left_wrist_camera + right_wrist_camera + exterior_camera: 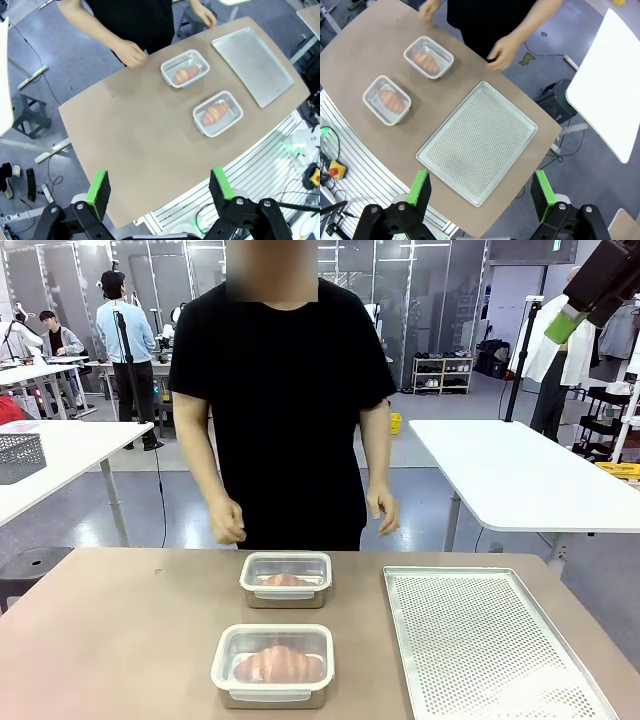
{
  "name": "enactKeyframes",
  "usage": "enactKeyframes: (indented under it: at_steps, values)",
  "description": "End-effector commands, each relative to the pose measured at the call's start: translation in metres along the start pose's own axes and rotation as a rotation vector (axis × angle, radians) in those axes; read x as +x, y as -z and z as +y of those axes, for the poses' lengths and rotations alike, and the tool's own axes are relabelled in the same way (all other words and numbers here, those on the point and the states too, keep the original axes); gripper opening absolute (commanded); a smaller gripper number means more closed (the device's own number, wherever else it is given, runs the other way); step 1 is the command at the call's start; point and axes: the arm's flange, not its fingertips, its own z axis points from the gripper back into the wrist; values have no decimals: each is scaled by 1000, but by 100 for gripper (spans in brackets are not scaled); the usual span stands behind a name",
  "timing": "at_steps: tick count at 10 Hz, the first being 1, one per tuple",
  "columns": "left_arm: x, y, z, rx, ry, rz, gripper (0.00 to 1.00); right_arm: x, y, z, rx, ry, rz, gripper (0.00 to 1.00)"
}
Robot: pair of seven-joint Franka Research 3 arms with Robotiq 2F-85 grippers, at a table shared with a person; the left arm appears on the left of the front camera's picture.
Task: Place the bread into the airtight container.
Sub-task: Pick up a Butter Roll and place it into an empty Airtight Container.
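Note:
Two clear airtight containers stand on the brown table, each with a bread inside. The near container (272, 665) (217, 113) (386, 99) holds a croissant-like bread (280, 664). Closer to the person, the far container (286, 578) (184, 68) (428, 57) holds another bread (285, 580). My left gripper (160, 187) hangs open high above the table's near-left edge, with nothing between its fingers. My right gripper (481, 190) is open too, high over the tray's near corner, and its green pad shows at the top right of the front view (572, 318).
A perforated metal tray (480, 640) (252, 57) (477, 140) lies bare on the table's right side. A person in black stands at the far edge, hands (228, 525) (383, 510) hanging just beyond the table. White tables stand behind.

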Motion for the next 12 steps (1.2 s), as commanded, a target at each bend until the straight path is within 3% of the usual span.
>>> enactKeyframes:
  at_steps: [1, 12]
  values:
    - [1, -1, 0, -3, 6, 0, 100, -1, -2, -1, -8, 7, -1, 100]
    - [1, -1, 0, -3, 6, 0, 100, -1, -2, -1, -8, 7, -1, 100]
